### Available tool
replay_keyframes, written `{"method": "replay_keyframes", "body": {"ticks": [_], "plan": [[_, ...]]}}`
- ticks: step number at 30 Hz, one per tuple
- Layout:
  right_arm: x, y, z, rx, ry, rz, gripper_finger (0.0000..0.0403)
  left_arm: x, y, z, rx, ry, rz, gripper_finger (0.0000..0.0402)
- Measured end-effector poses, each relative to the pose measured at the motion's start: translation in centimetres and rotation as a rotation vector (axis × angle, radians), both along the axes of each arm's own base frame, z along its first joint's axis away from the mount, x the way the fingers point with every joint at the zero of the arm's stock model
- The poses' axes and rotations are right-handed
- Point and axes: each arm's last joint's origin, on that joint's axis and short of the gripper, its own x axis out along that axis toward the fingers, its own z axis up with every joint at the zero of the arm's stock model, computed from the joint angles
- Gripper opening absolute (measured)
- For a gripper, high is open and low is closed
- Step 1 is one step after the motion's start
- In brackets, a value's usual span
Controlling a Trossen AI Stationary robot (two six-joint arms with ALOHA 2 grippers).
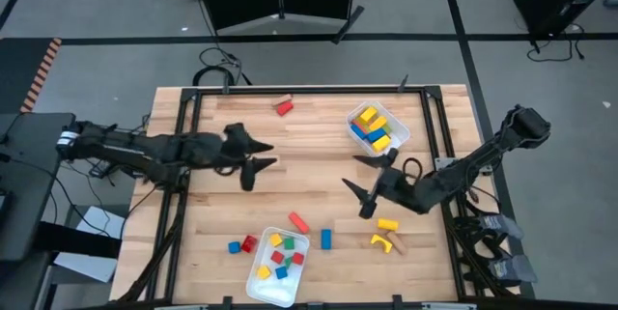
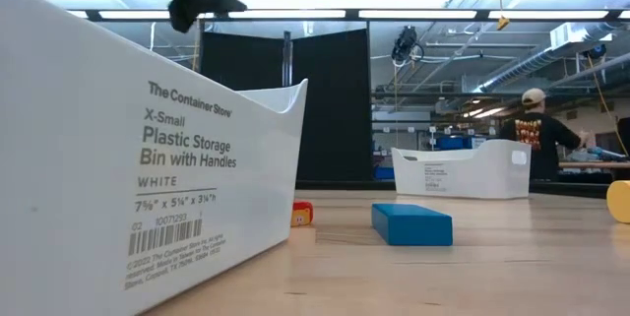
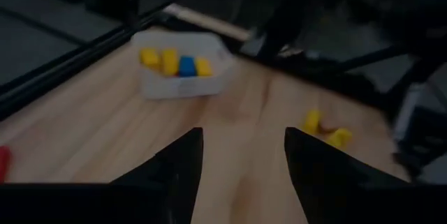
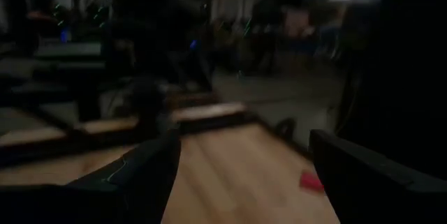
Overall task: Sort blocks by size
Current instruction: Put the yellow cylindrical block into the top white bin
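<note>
L end effector (image 1: 257,155) apart, mid-table; R end effector (image 1: 370,180) apart, empty.

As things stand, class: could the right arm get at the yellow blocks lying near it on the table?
Probably yes. The right gripper hovers open close to the yellow blocks, with only bare table between them and no tray or other block in the way.

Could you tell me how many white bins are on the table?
2: one bin near the table's far right, holding yellow and blue blocks, and another bin at the near edge, holding small mixed-colour blocks.
</note>
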Motion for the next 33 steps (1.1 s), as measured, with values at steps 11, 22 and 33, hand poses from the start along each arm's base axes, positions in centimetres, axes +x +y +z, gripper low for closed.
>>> {"method": "replay_keyframes", "body": {"ticks": [11,22,33], "plan": [[0.0,-0.7,-4.2,0.283,0.311,0.161,0.0324,-1.6,-2.6,-3.2,-0.03,-0.25,-0.106,0.0208],[-0.8,1.0,-5.1,0.476,0.921,0.199,0.0324,-2.2,-2.8,-5.9,-0.093,-0.249,-0.105,0.0208],[-3.7,4.0,-5.7,0.62,1.108,0.187,0.0302,-2.3,-3.0,-5.9,-0.071,-0.245,-0.121,0.0208]]}}
